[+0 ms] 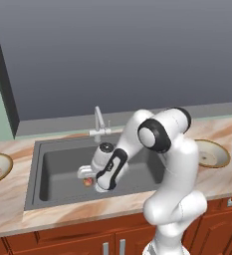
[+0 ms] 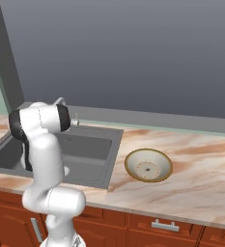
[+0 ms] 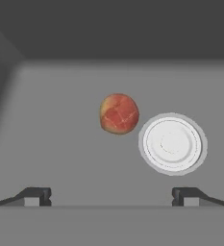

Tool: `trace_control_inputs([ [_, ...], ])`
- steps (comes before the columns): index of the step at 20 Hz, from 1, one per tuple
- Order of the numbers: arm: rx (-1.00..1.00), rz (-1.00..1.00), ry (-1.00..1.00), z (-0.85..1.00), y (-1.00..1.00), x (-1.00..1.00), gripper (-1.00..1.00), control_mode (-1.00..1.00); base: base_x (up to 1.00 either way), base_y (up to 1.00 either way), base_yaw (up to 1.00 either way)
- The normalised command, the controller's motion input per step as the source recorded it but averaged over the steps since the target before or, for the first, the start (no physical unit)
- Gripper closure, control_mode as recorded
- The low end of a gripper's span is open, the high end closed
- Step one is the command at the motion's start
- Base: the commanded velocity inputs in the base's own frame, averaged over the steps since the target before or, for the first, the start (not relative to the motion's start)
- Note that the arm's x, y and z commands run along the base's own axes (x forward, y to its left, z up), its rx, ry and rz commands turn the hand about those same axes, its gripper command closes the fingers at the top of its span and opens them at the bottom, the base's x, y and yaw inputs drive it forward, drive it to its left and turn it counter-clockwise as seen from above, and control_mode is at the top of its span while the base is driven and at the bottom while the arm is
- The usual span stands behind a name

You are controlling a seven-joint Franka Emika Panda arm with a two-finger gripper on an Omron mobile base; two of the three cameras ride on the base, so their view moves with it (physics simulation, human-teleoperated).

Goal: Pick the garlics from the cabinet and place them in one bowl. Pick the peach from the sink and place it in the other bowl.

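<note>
The peach [image 3: 119, 113], orange-pink and round, lies on the floor of the dark grey sink [image 3: 60, 144], just left of the round silver drain [image 3: 172, 143] in the hand view. My gripper [image 3: 111, 197] hangs open above it, with nothing between its fingertips [image 3: 36, 196]. From the left base view the hand [image 1: 89, 175] is well above the sink [image 1: 62, 169] floor, and the peach [image 1: 87, 182] peeks out right under it. One bowl [image 1: 3, 158] stands left of the sink and holds a small lump too tiny to name. The other bowl [image 1: 222, 149] stands right of it. The cabinet is out of view.
A slim silver faucet [image 1: 98, 122] rises behind the basin, close to my forearm. Marble counter [image 2: 196, 169] stretches right of the sink [image 2: 92, 147], with the right bowl [image 2: 133, 157] on it. Wooden drawers with short silver handles [image 2: 161, 225] run below the counter edge.
</note>
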Motion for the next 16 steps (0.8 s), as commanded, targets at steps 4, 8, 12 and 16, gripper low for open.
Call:
trace_control_inputs([
  [4,-0.03,0.0,0.0,-0.16,0.09,0.06,-1.0,-1.0,0.0,0.0,0.0],
  [8,-0.02,-0.01,0.0,-0.28,0.0,0.0,-1.0,-1.0,0.0,0.0,0.0],
  [12,0.0,-0.01,0.0,-0.23,0.0,0.05,-1.0,-1.0,0.0,0.0,0.0],
  [16,0.0,0.0,0.0,-0.17,0.0,0.14,-1.0,-1.0,0.0,0.0,0.0],
])
